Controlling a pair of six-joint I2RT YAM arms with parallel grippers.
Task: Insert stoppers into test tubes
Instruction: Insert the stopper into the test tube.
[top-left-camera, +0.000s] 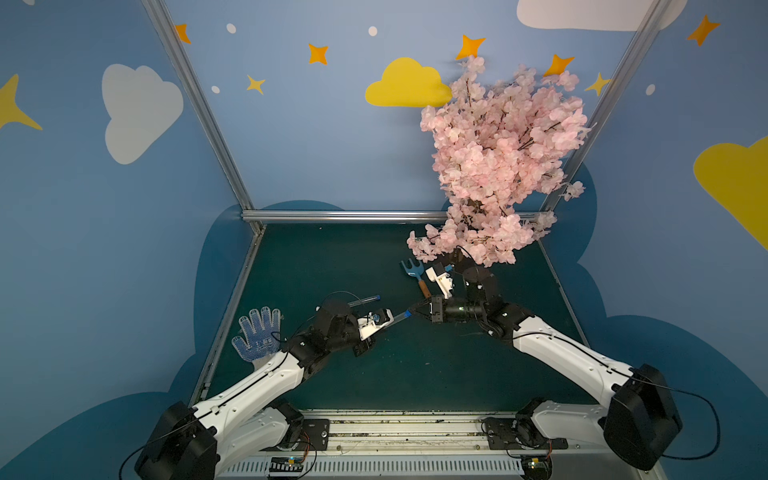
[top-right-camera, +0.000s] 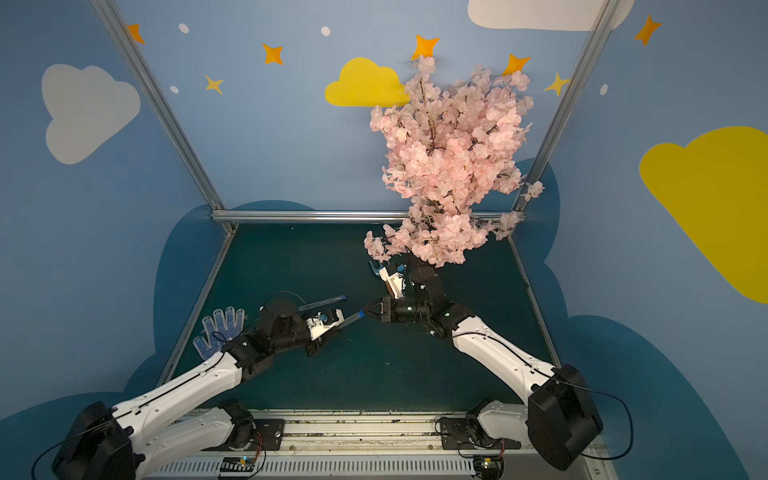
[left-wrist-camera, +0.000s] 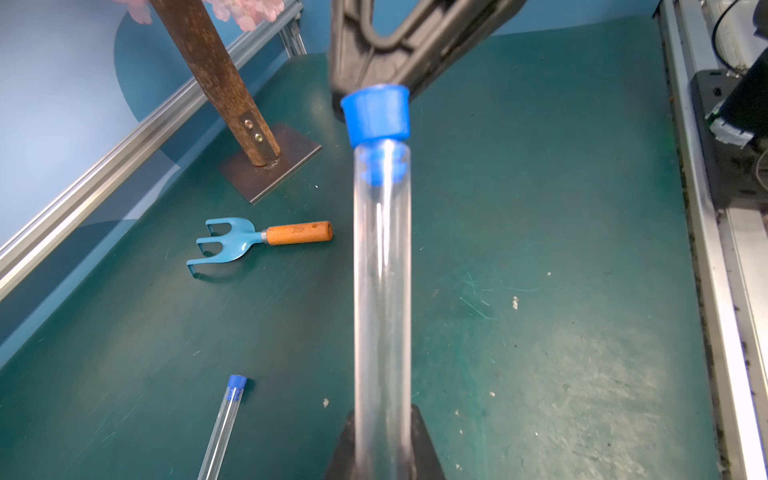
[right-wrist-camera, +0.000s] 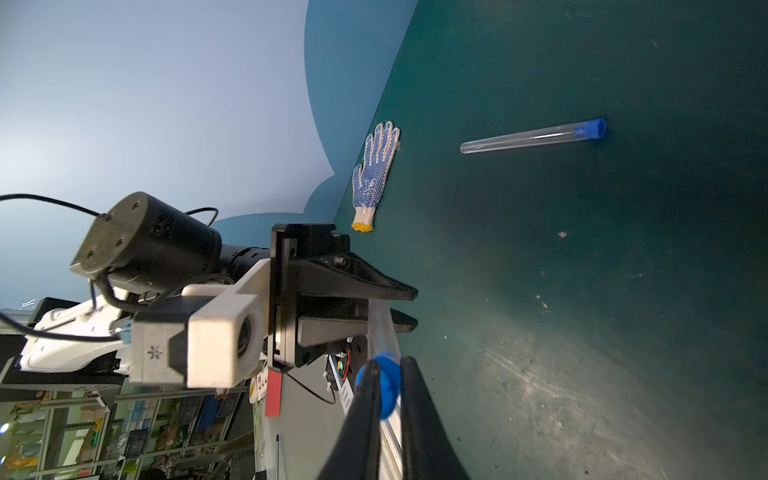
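My left claw clamps a clear test tube over the green surface while my right claw pinches the blue stopper seated in its mouth.

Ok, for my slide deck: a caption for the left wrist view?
Left hand grips a clear test tube; right hand pinches the blue stopper seated in its mouth; another stoppered tube lies nearby.

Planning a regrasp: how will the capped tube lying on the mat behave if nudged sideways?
Round and smooth, lying flat on the mat, the tube will probably roll. Its stopper looks wider than the tube, so it may curve rather than roll straight. Clear and slender, it is likely light and slippery to pinch.
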